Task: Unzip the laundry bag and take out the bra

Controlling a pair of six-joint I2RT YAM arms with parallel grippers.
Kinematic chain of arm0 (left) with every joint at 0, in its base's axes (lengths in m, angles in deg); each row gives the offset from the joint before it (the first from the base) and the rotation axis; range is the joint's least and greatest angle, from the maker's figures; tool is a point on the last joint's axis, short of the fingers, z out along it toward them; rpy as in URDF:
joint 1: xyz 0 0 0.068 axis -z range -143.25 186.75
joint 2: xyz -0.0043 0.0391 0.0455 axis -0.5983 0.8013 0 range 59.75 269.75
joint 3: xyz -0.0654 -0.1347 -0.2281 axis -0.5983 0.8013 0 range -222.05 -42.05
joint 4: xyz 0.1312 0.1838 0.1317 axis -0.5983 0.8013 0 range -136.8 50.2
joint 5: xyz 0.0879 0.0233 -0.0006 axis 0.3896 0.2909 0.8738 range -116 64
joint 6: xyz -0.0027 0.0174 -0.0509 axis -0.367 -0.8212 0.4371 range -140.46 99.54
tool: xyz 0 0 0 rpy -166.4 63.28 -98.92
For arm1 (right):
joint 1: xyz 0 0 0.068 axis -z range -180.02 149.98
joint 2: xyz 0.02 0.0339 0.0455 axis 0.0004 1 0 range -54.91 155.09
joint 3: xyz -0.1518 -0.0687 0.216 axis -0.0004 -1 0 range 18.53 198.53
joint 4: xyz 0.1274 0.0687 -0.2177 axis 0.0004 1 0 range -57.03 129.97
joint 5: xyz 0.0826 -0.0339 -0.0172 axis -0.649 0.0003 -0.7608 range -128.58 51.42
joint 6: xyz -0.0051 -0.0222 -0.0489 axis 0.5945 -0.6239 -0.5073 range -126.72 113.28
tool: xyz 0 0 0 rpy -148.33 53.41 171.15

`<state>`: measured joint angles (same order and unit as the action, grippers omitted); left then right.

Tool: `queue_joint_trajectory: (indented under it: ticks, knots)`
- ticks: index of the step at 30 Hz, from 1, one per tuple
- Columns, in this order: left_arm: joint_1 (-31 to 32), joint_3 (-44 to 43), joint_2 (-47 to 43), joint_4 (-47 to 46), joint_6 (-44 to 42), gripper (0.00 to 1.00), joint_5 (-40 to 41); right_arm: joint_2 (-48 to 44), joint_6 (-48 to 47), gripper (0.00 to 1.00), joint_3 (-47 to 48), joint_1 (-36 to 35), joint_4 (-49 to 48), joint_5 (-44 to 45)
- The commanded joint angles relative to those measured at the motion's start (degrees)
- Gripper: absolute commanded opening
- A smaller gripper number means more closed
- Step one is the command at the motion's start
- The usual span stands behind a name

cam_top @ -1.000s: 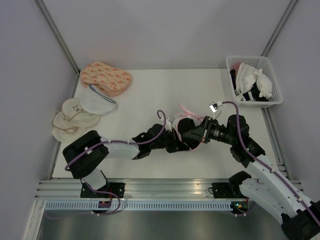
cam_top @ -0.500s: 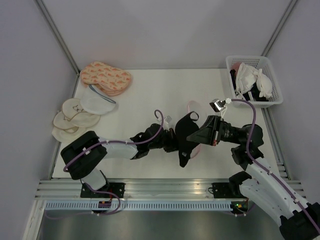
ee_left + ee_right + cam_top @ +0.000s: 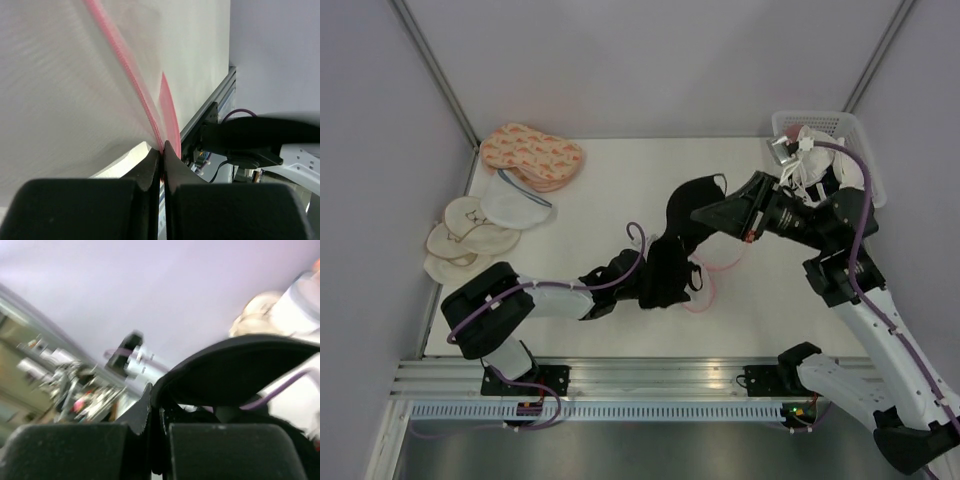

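Note:
The black bra (image 3: pixel 682 225) hangs stretched in the air over the table's middle. My right gripper (image 3: pixel 703 213) is shut on its upper cup; in the right wrist view the dark fabric (image 3: pixel 240 365) is pinched between the jaws of that gripper (image 3: pixel 159 412). The bra's lower end drapes over my left wrist and hides the left jaws from above. The laundry bag (image 3: pixel 708 296) lies below it, showing only pink rim and white mesh. In the left wrist view my left gripper (image 3: pixel 162 151) is shut on the bag's pink zip rim (image 3: pixel 135 85), with white mesh to the left.
A white basket (image 3: pixel 860 130) holding white padded bras stands at the far right, just behind my right wrist. Peach patterned pads (image 3: pixel 530 152), a white mesh piece (image 3: pixel 515 205) and cream round pads (image 3: pixel 460 240) lie at the far left.
My right gripper has risen and tilted, drawing the black bra up out of the bag. The left gripper has kept its hold on the pink rim.

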<state>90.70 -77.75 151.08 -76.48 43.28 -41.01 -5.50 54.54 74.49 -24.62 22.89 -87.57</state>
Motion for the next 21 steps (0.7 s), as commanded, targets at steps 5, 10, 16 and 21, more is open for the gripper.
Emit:
queue_joint_trajectory:
  ticks: [5, 10, 16, 21]
  knots:
    - [-0.34, 2.22, -4.13, 1.28, -2.66, 0.02, 1.38, 10.52, -26.09, 0.00, 21.97, 2.79, 30.91, 24.54]
    - [-0.43, 3.45, -6.07, 2.16, -3.01, 0.02, 1.03, 14.92, -30.48, 0.00, 29.89, 7.19, 33.28, 37.11]
    - [-0.52, 4.68, -8.71, 3.39, -3.28, 0.02, 0.06, 24.32, -32.87, 0.00, 38.60, 17.54, 34.79, 48.62]
    - [-0.43, 5.82, -11.43, 4.88, -3.36, 0.02, 0.41, 30.04, -32.25, 0.00, 39.66, 25.03, 31.19, 51.98]
